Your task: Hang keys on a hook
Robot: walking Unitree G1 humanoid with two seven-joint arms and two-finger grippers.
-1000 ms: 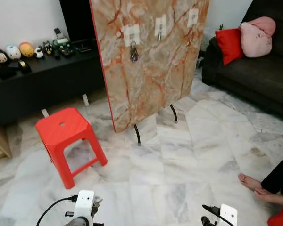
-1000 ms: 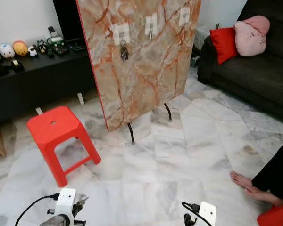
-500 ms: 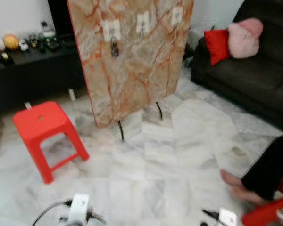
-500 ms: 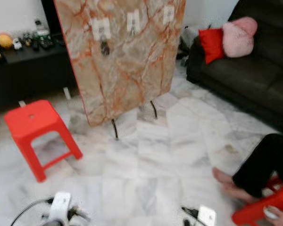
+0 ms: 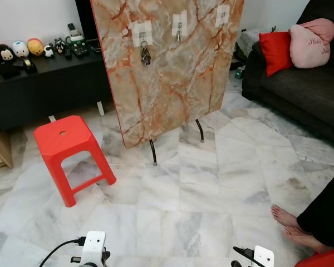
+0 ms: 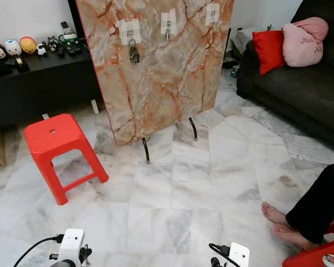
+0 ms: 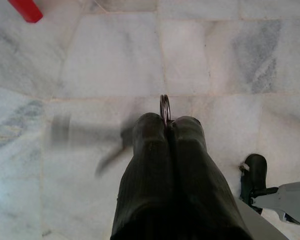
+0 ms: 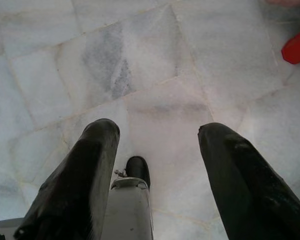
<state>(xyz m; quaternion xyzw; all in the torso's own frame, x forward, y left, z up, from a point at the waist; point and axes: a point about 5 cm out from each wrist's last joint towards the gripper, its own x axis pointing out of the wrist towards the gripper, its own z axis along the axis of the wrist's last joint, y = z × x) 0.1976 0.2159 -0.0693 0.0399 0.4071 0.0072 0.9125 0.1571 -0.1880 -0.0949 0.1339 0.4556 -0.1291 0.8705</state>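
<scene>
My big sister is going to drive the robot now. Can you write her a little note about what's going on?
Left gripper: shut on a thin metal key ring, held low over the white marble floor.
Right gripper: open, holding nothing.
The tall orange-veined marble board stands ahead with three white hook pads; a dark bunch of keys hangs on the left one, something small on the middle hook.
Left to do: walk up, hang the ring.

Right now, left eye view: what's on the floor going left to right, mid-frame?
red stool → marble board on its black legs, with keys hanging on its leftmost hook → dark sofa with a red cushion → person's bare feet at the right edge.
</scene>
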